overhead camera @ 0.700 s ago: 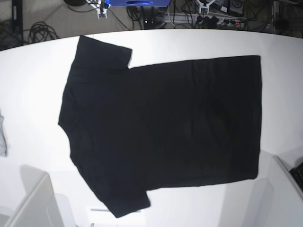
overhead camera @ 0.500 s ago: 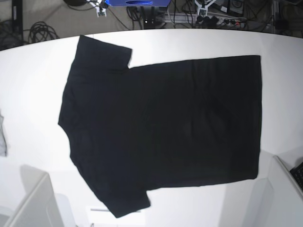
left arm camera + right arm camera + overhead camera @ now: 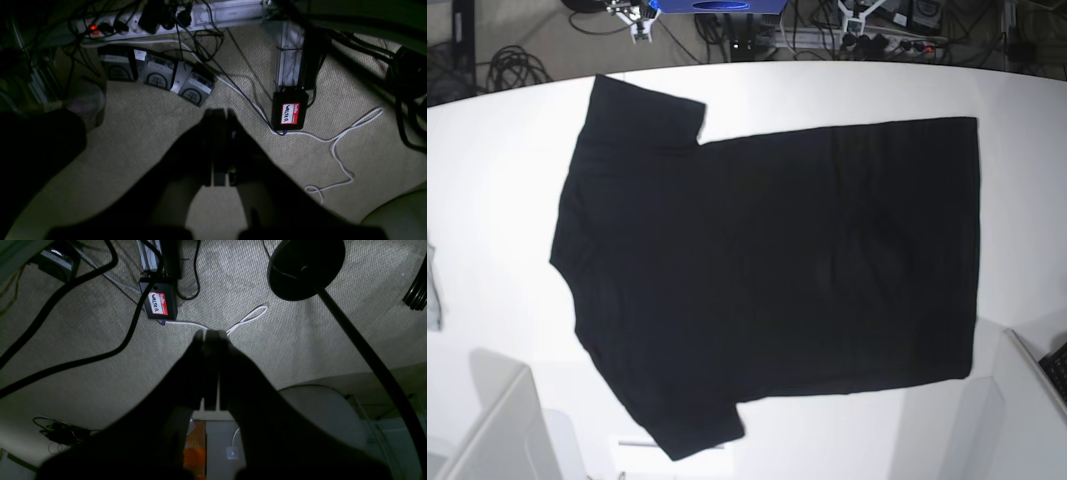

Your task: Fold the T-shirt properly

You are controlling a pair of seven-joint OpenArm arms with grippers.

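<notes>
The black T-shirt (image 3: 767, 270) lies spread flat on the white table (image 3: 497, 200) in the base view, plain face up, collar end to the left and hem to the right, one sleeve at the top left and one at the bottom. No print shows. My left gripper (image 3: 218, 113) is shut and hangs over the carpeted floor, away from the shirt. In its own wrist view my right gripper (image 3: 210, 335) is also shut, with nothing in it, above the carpet. Both grippers show at the top edge of the base view.
A small grey cloth scrap (image 3: 433, 290) lies at the table's left edge. Grey boxes (image 3: 497, 430) stand at the near corners. On the floor are cables (image 3: 83, 316), a power strip (image 3: 140, 23), a labelled black box (image 3: 289, 111) and a round lamp base (image 3: 305, 268).
</notes>
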